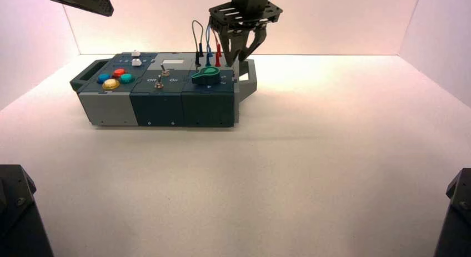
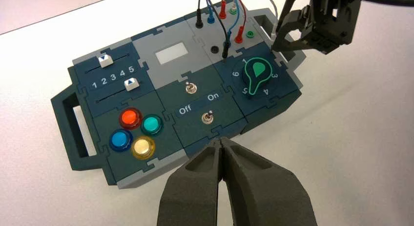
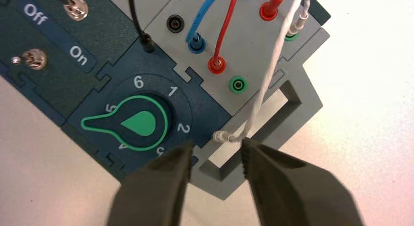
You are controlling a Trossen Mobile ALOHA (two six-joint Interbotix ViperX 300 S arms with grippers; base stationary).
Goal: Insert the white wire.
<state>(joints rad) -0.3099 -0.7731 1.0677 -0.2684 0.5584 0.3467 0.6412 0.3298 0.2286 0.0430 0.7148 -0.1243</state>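
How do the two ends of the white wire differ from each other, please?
The far plug of the white wire sits at a green-ringed socket on the box's grey panel, while the near plug is in no socket. The far plug points down at its socket, whereas the near plug lies sideways over the grey handle, by the right gripper. Both are white.

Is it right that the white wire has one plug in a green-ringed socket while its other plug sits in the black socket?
No, the right wrist view shows the white wire's other plug loose, outside any socket.
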